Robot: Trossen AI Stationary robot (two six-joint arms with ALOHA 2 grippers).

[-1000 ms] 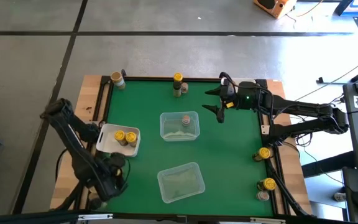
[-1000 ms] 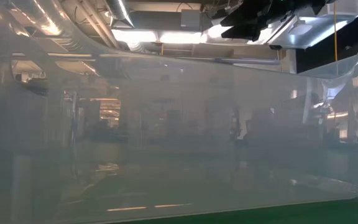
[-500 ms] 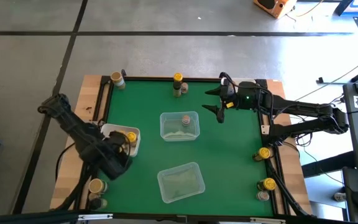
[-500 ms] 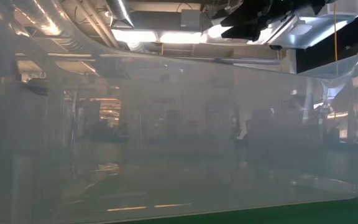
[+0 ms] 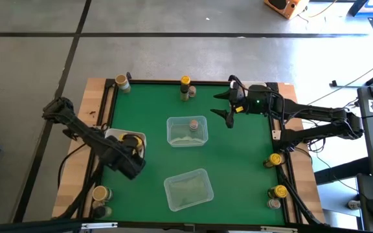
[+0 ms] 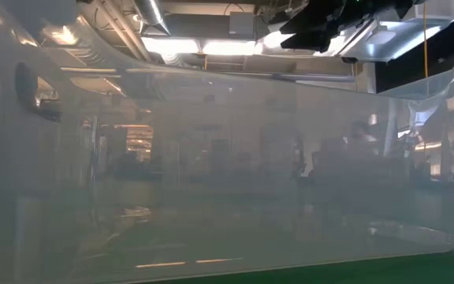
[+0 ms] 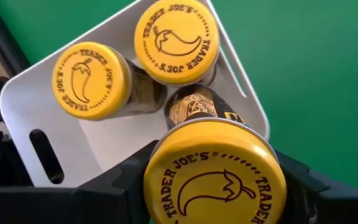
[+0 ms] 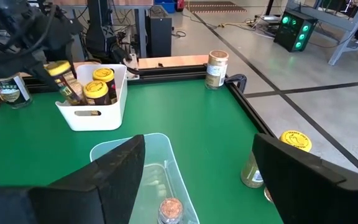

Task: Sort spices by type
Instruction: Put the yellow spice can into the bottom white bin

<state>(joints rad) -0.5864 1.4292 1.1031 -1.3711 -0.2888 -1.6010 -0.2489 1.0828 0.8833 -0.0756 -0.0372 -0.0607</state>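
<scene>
Gripping a yellow-lidded spice jar (image 7: 214, 171), the left gripper (image 7: 213, 186) has its fingers (image 7: 120, 186) pressed on either side of the lid; jar held tilted, its label end pointing down toward the white tray (image 7: 23, 99). In the high view the left gripper (image 5: 129, 155) sits over the tray's (image 5: 112, 136) edge nearest the table's front, close to the left edge of the green tabletop (image 5: 238, 162).

White tray: two yellow-lidded jars (image 7: 91, 79) (image 7: 176, 41) upright side by side inside it. Held jar just above the tray, near them, not down on the tray floor.

Right gripper (image 5: 228, 105) hangs over the far right part of the tabletop, fingers (image 8: 114, 174) spread wide, nothing between them. From the right wrist view, the far clear tub (image 8: 145, 152) lies just beyond those fingers.

Far clear tub (image 5: 187, 131), mid-table: one pinkish-lidded jar (image 5: 193, 124) inside, upright. Near clear tub (image 5: 188, 189), toward the front edge: contents cannot be made out.

Loose jars:
- tan-lidded jar (image 5: 122, 82) at the far left corner, on the green tabletop just inside the black rail.
- yellow-lidded jar (image 5: 185, 81) at the middle of the far edge, with a darker jar (image 5: 184, 94) just beside it.
- two yellow-lidded jars (image 5: 275, 159) (image 5: 280, 191) along the right edge, the nearer one with another jar (image 5: 274, 203) touching or just beside it.
- tan-lidded jar (image 5: 100, 193) and a dark one (image 5: 100, 210) at the front left corner.

Low view is filled by the clear tub wall (image 6: 211, 181); no jars readable through it.
</scene>
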